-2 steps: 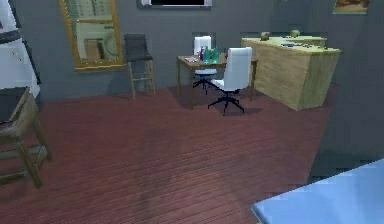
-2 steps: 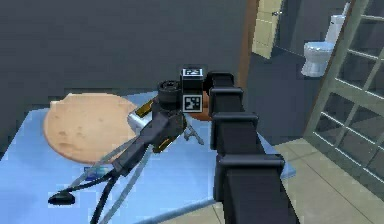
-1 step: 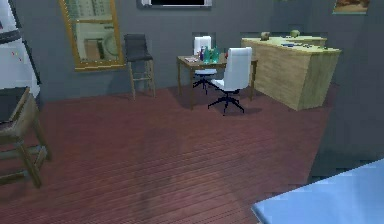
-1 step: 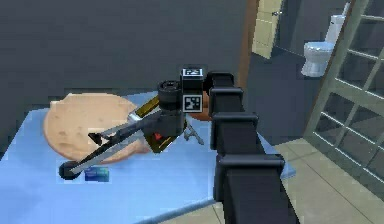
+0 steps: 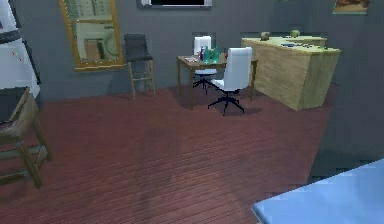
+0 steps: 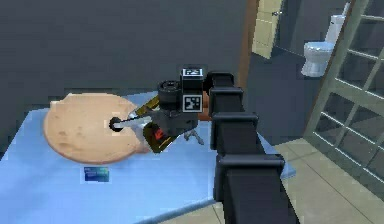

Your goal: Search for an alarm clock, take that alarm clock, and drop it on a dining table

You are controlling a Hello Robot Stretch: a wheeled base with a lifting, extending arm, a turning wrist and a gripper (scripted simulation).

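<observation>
Two thin fingers of the gripper [image 6: 135, 121], reaching toward the arm side view's left from a dark body, just beside two small white squares with black marks [image 6: 192, 88] at the far end of the dark square arm bar [image 6: 240, 150]. Cannot tell whether holding anything: small orange-brown blob [image 6: 158, 136] right at the gripper's body, tabletop behind it, too small to name as the alarm clock, though probably the task's thing. Cannot tell whether over, beside or touching. Behind the fingertips, flat round tan disc [image 6: 80, 125] lying on the light blue tabletop [image 6: 50, 195]; just in front of the disc, small blue-green card [image 6: 97, 175], well apart from the gripper. Relation governing the coming move, as a judgement: blob at the single hand, little or no further reach called for; long axis unreadable; if the clock, and if this blue top a dining table, set-down spot directly beneath. Added by the arm side view: pale door [image 6: 266, 28] and white toilet [image 6: 320, 55] beyond a glass-paned partition [image 6: 355, 110]. Added by the forward view: gold-framed mirror [image 5: 92, 35], wooden desk [image 5: 188, 62] with white office chair [image 5: 232, 78], pale wood counter [image 5: 295, 70], plus one corner of the light blue tabletop [image 5: 330, 200] at lower right
</observation>
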